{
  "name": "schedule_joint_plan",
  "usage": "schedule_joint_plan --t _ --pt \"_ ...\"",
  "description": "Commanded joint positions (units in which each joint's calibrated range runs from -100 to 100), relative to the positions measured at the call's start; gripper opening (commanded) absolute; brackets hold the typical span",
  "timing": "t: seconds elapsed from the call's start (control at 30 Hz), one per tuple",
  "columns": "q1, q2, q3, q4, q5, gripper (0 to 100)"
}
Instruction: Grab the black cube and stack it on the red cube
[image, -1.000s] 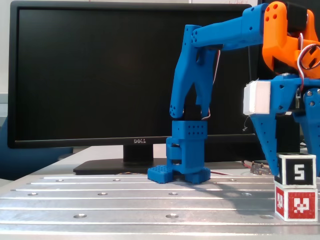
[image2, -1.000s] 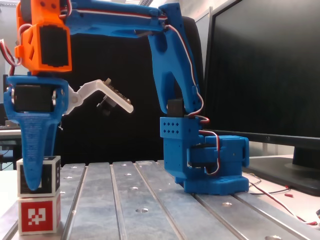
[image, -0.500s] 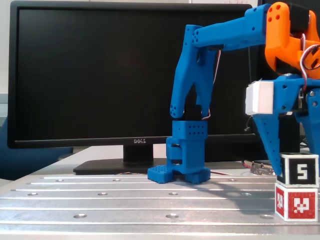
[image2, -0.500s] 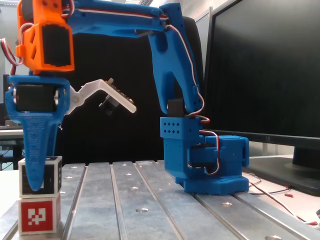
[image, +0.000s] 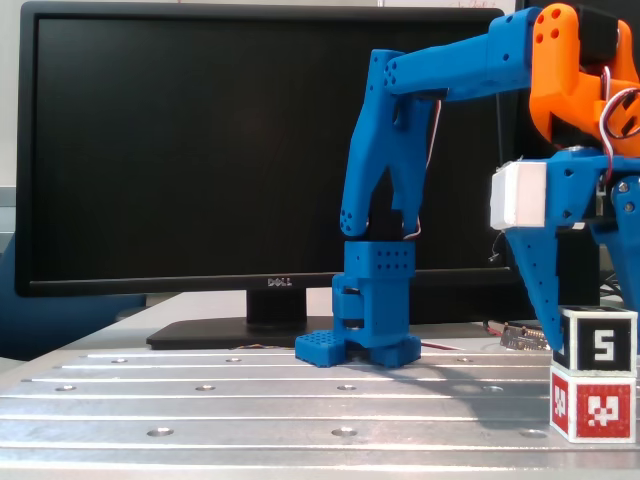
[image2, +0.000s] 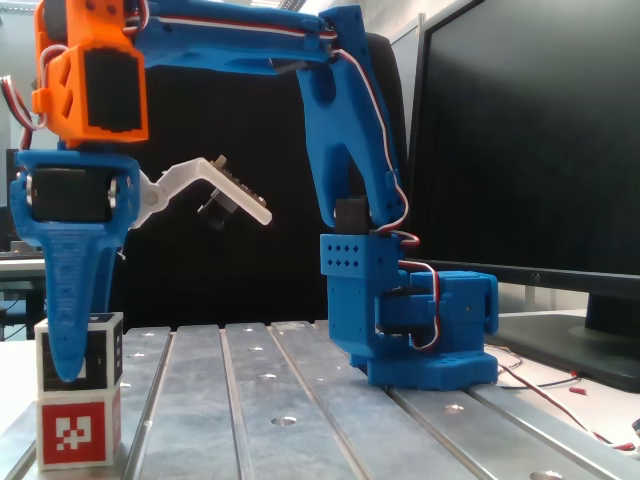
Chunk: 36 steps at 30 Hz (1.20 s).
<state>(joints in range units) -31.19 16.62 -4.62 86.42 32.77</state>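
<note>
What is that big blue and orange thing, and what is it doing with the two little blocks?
It is a small robot arm bolted to a metal table. Both pictures show the same moment from two cameras standing on different sides of the table, low down, so the blocks sit on the right in one and on the left in the other. At the arm's end is a gripper with two pointed blue fingers. The black cube with a "5" on it sits on top of the red cube, and the fingers reach down around the black one. I cannot tell whether they are squeezing it or have let go. Behind stands a switched-off computer screen.
</note>
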Motion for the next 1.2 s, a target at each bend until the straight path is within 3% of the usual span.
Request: schedule_joint_plan --t 0.0,0.4,0.73,0.97,1.17 --pt "0.0 -0.2 -2.3 0.5 -0.1 22" --pt "0.4 -1.0 -4.6 3.4 0.3 34" --pt "0.6 -0.6 -17.6 13.0 0.3 33" --pt "2.7 -0.9 -21.5 13.3 0.0 33" --pt "6.3 -0.9 -24.6 13.3 -3.6 20"
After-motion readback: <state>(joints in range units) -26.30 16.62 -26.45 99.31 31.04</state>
